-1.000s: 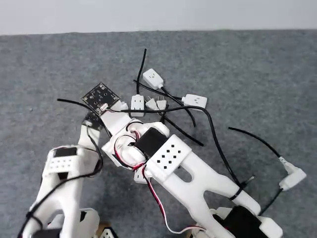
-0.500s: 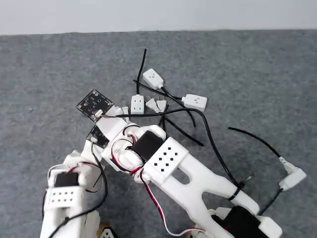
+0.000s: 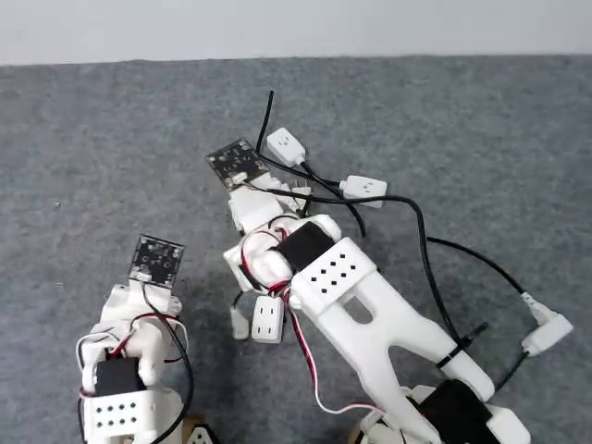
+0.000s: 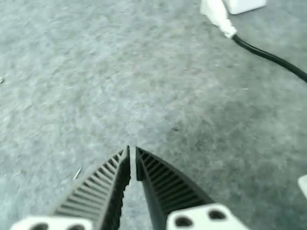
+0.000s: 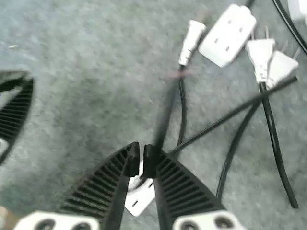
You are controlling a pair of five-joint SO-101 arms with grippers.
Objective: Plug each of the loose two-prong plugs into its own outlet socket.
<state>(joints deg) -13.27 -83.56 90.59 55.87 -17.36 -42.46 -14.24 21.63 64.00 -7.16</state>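
**Lot:** loose two-prong plugs and outlet sockets on a grey surface (image 3: pixel 111 129). Status: judged under way.

**Sockets**
- The far socket (image 3: pixel 285 143) sits at the back of the cable tangle.
- The second socket (image 3: pixel 363 188) lies near it.
- The third socket (image 3: pixel 268 317) sits close against the right arm.
- The fourth socket (image 5: pixel 226 34) lies just beside the plug pair.
- All four show bare slots.

**Plugs**
- The plug pair (image 5: pixel 261 52) lies side by side with prongs free, seated in nothing.
- A plug (image 3: pixel 546 331) joined to a socket lies well apart from the tangle, with two black leads.

**Tools**
- The left tool (image 4: pixel 133 149) has its jaws drawn to a slit and holds nothing; it hangs over bare surface.
- The right tool (image 5: pixel 141 146) is also nearly closed, over the tangle.
- A blurred black cable (image 5: pixel 165 110) runs up from the right tool's tips. It is pinched between them.

**Outstanding:** every loose plug has yet to be lifted, lined up and pressed home — only one pairing is complete
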